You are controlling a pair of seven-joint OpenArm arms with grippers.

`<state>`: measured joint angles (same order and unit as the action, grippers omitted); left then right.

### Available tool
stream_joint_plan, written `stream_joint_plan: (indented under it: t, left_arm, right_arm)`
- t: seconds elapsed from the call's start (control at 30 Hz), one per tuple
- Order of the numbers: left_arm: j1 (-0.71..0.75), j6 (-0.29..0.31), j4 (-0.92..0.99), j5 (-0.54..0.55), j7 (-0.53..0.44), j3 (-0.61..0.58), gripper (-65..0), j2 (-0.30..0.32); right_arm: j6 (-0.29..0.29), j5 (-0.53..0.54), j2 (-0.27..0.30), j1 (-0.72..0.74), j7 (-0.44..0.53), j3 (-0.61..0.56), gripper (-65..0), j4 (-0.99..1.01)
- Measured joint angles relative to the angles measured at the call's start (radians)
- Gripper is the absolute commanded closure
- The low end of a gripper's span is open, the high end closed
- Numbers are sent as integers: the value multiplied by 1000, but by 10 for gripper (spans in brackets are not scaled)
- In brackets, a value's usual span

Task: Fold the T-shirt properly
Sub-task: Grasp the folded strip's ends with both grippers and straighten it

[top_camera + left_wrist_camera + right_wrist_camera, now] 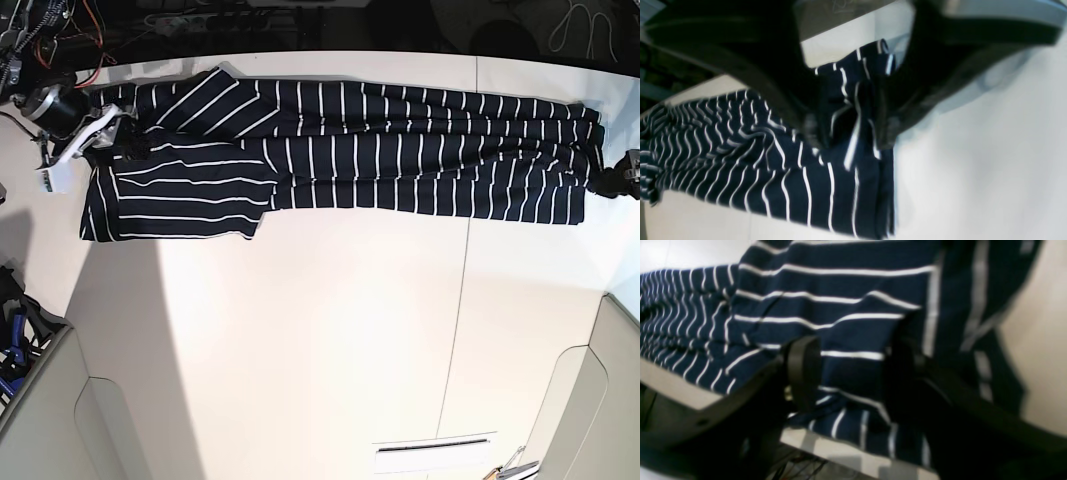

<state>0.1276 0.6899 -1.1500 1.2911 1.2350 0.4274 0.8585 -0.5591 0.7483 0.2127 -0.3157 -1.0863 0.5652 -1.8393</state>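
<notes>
The T-shirt, dark navy with thin white stripes, lies as a long flat band across the far part of the white table. My right gripper hovers at its left end, over the sleeve. In the right wrist view, the right gripper is open, its fingers spread above the T-shirt. My left gripper is at the shirt's right end. In the left wrist view, the left gripper stands open, with a loose bunched fold of the T-shirt rising between its spread fingers.
Cables clutter the dark area behind the table's back left corner. A white label lies near the front edge. Grey panels flank the front corners. The table's far edge runs just beyond the shirt.
</notes>
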Motion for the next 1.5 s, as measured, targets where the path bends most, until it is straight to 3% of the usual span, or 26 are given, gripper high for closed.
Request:
stream_joint_plan:
  t: [0.1,0.13,0.3,0.4,0.57,0.67,1.2,1.5]
  left_arm:
    - [0,0,0,0,-18,50,-361,0]
    - [0,0,0,0,-25,57,-361,0]
    - [0,0,0,-84,-71,64,-363,-43]
    - [0,0,0,-130,-85,64,-424,-99]
    - [7,0,3,-291,-177,63,-427,-160]
    - [27,0,5,-292,-231,63,-427,-151]
    - [66,5,60,-256,-267,64,-427,-150]
    - [61,11,62,-120,-169,23,-427,-177]
  right_arm:
    - [-1,9,-23,0,16,33,-22,-13]
    - [-1,8,-32,0,26,35,0,-14]
    - [-2,10,-70,5,73,35,0,-14]
    - [-6,10,-90,6,90,35,0,-14]
    - [-7,-16,-121,22,90,33,0,-14]
    - [-7,-25,-121,22,90,31,0,-14]
    - [-8,-27,-121,22,90,31,0,-14]
    - [-8,-25,-121,22,90,31,0,-14]
